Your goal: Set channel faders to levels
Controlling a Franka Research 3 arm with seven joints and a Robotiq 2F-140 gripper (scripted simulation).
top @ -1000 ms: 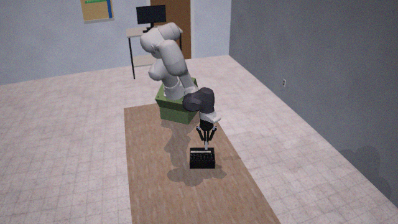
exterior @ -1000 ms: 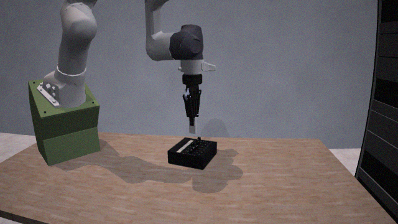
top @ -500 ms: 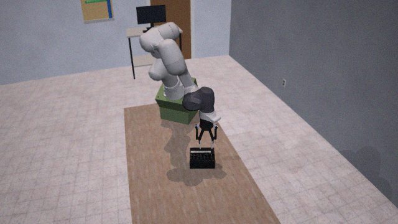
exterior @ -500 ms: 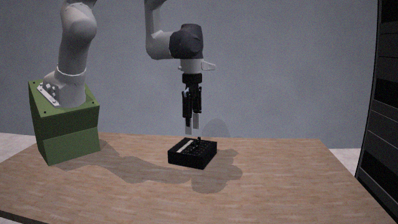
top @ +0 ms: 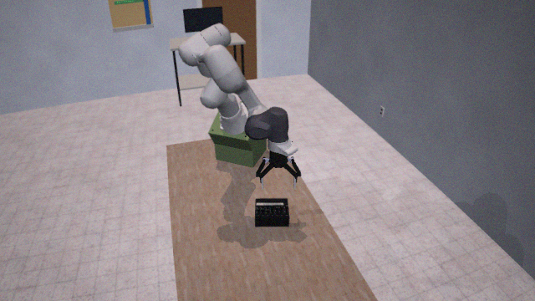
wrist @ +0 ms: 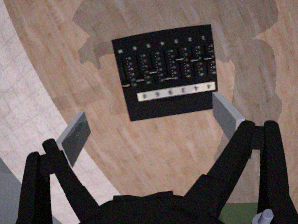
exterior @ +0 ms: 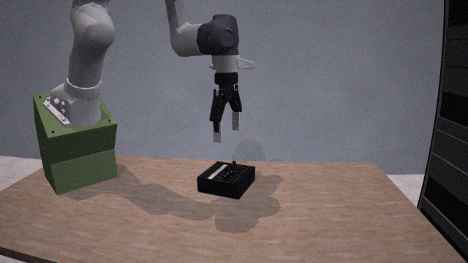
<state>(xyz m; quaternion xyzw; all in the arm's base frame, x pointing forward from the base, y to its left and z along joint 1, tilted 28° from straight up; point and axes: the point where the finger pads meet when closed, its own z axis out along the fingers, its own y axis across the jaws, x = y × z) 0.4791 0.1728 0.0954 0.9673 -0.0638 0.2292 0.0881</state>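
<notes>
Lighting desk (top: pixel 272 219) (exterior: pixel 223 186) (wrist: pixel 165 60): flat on the counter (top: pixel 217 267) (exterior: pixel 146 234) (wrist: pixel 165 150), apart from the green pedestal (top: pixel 234 152) (exterior: pixel 84 172)
Long axis: crosswise to the line from pedestal to desk
Facing: faders up, pale tape strip (top: pixel 269 204) (exterior: pixel 217 172) (wrist: pixel 176 91) along the long side nearer the pedestal
Jaws (top: pixel 278 184) (exterior: pixel 226 128): spread wide, holding nothing, above the desk and clear of it
Counter edges: in the top view, the right edge runs nearer the desk than the left
Open room: bare wood all around the desk
</notes>
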